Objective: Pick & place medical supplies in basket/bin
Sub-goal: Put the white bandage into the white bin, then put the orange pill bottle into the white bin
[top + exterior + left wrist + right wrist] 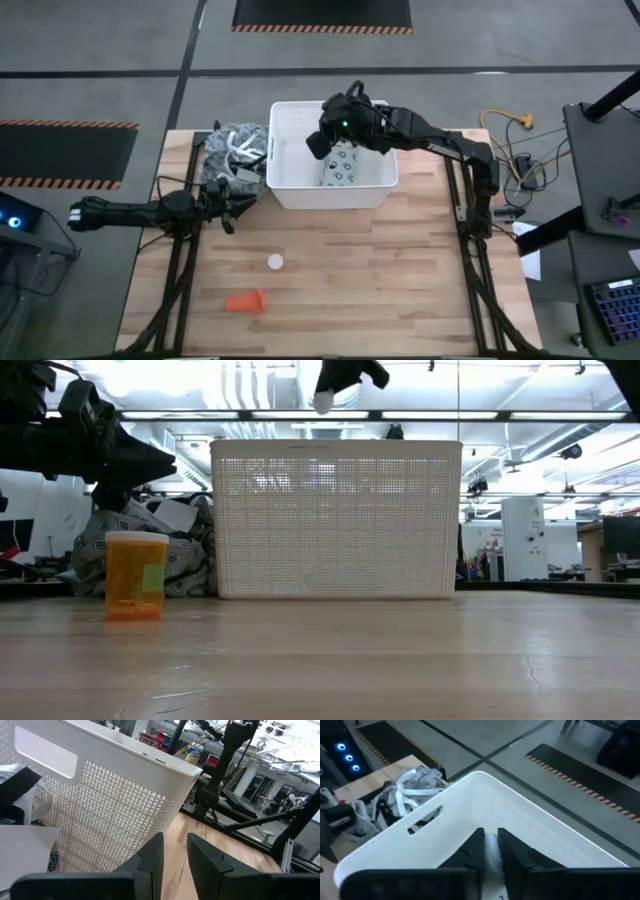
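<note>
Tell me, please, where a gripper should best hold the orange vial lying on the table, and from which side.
Probably across the middle of its orange body, coming straight down. The orange vial stands upright on bare table, so its round flanks are free for both fingers.

Nothing here can be read — the translucent orange plastic vial (136, 576) at the left of the low view carries a green label, its print too small to make out.

**Dark arms, flat fingers**

Both arms are matte black and jointed. The right arm (440, 140) shows a small green light near its wrist. Each gripper, left (174, 857) and right (489, 847), has two flat, dark, squared fingers.
</note>
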Available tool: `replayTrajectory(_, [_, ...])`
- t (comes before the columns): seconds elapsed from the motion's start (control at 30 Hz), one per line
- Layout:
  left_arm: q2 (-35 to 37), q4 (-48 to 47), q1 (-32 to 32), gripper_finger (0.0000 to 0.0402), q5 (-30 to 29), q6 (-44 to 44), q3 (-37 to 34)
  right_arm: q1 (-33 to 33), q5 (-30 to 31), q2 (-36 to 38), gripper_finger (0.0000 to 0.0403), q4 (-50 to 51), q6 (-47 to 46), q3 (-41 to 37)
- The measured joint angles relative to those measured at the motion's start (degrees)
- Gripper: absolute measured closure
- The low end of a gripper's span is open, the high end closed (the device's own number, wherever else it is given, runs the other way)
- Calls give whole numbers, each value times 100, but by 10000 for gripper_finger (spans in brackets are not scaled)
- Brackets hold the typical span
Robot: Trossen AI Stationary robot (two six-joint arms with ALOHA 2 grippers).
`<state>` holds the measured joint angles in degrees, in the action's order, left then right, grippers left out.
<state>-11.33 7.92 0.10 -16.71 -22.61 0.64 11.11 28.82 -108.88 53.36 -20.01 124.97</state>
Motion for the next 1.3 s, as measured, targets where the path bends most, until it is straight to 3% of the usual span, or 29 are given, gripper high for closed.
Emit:
replayTrajectory(0.3, [0,0,0,333,-2,0,0,267,-91,-114,232,129,48,-262])
replayTrajectory(0.5, [2,0,-2,333,-2,0,0,278,-197,17,193,321,286,-335])
replayTrajectory(0.63, [0,0,0,333,-2,0,0,184,-382,221,190,293,989,-338])
replayTrajectory(0.8, [0,0,0,333,0,0,0,52,-1524,614,205,-192,1334,-781])
replayTrajectory(0.87, [0,0,0,333,0,0,1,1,-1720,846,213,-363,1284,-1149])
replayTrajectory(1.1, [2,1,0,333,0,0,0,-320,-1786,2067,238,-1524,1361,-3287])
replayTrajectory(1.3, [2,0,-1,333,0,0,2,-450,-2693,3550,259,-3715,1417,-5315])
